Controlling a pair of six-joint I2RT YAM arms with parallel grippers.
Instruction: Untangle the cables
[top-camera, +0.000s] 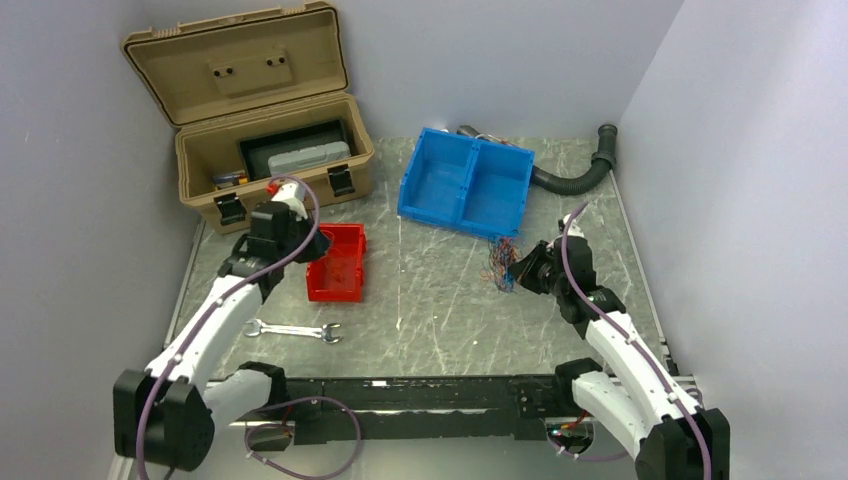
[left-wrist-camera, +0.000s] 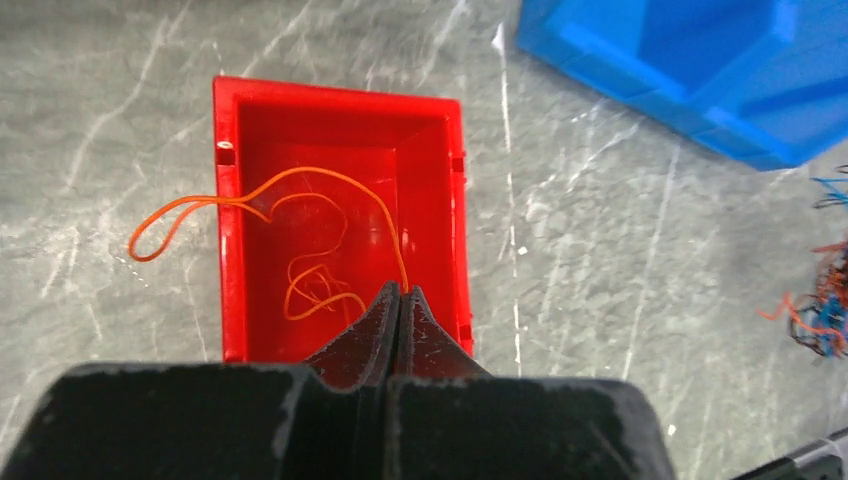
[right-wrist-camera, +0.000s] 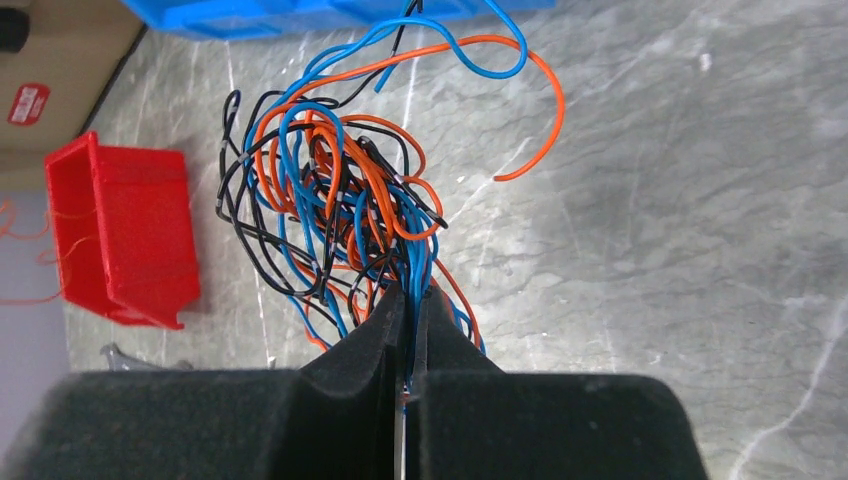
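Note:
A tangled bunch of thin cables (right-wrist-camera: 340, 200), orange, blue and black, hangs from my right gripper (right-wrist-camera: 410, 295), which is shut on several strands; the bunch (top-camera: 498, 262) sits just in front of the blue bin. My left gripper (left-wrist-camera: 400, 292) is shut on one orange cable (left-wrist-camera: 300, 180) above the small red bin (left-wrist-camera: 250, 130). That cable arcs across the bin and loops over its left wall onto the table. The rest of the same cable (left-wrist-camera: 315, 285) lies coiled inside the bin. In the top view the left gripper (top-camera: 318, 246) hovers at the red bin's (top-camera: 345, 285) left side.
A blue two-compartment bin (top-camera: 465, 180) stands at the back centre. An open tan toolbox (top-camera: 270, 150) is at the back left. A wrench (top-camera: 295, 331) lies near the front left. A black ribbed hose (top-camera: 575, 175) curves at the back right.

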